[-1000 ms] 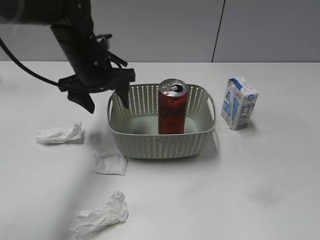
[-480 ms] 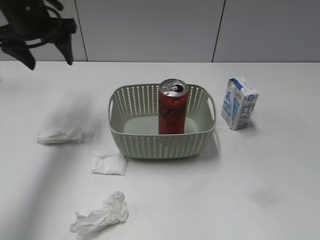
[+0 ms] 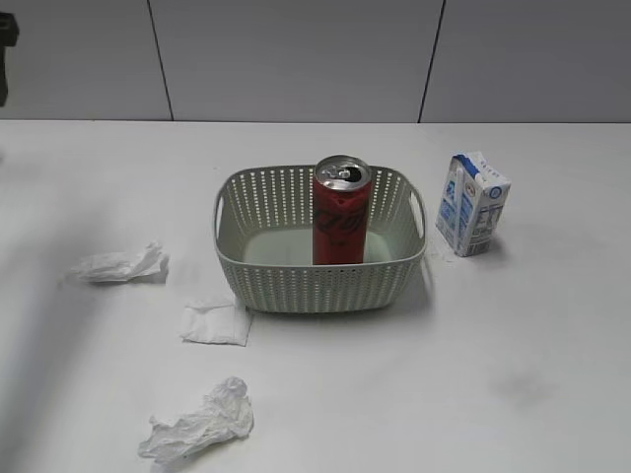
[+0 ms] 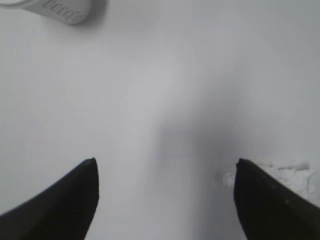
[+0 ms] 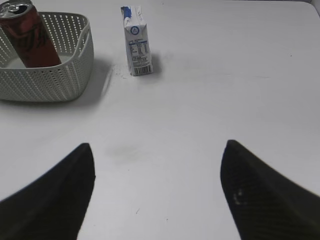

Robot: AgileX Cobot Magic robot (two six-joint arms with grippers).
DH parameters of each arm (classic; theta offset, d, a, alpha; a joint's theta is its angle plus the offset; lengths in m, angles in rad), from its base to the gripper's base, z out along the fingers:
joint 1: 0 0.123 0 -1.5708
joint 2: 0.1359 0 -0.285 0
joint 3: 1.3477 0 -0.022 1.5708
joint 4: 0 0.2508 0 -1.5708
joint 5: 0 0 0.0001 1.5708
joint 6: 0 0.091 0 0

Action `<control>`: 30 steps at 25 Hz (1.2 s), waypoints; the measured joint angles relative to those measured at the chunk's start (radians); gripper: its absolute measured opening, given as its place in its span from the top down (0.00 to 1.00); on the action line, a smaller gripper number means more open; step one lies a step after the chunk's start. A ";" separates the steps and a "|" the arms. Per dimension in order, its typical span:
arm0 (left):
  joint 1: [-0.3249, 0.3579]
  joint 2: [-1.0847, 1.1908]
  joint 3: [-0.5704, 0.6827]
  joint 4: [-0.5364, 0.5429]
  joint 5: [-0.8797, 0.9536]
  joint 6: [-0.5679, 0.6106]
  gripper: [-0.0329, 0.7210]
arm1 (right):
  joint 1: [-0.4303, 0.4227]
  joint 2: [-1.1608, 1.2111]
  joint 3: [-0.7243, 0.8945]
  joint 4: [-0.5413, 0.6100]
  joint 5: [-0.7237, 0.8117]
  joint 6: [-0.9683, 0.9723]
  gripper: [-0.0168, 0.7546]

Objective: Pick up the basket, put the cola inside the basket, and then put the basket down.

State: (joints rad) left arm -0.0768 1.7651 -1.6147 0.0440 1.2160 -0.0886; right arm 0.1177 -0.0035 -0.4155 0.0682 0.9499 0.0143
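Note:
The pale green basket stands on the white table in the middle of the exterior view. The red cola can stands upright inside it, taller than its walls. Both also show at the top left of the right wrist view, basket and cola. My left gripper is open and empty over bare table, far from the basket; only a dark bit of that arm shows at the exterior view's left edge. My right gripper is open and empty, to the right of the basket and out of the exterior view.
A white-and-blue milk carton stands right of the basket, also in the right wrist view. Three crumpled tissues lie left of and before the basket: one, one, one. A white object is at the left wrist view's top.
My left arm has lifted away from the basket's left side and drawn back to the upper left, almost out of the exterior view. Basket and cola have stayed put.

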 joint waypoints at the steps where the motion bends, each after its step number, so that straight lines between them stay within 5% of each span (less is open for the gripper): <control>1: 0.000 -0.028 0.035 0.000 0.000 0.011 0.12 | 0.000 0.000 0.000 0.000 0.000 0.000 0.21; 19: 0.000 -0.681 0.809 -0.059 -0.157 0.062 0.16 | 0.000 0.000 0.000 0.000 -0.002 0.001 0.21; 30: 0.000 -1.111 1.077 -0.068 -0.205 0.062 0.17 | 0.000 0.000 0.000 0.000 -0.002 0.002 0.21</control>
State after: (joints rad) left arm -0.0768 0.6545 -0.5377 -0.0240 1.0114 -0.0266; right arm 0.1177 -0.0035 -0.4155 0.0682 0.9476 0.0162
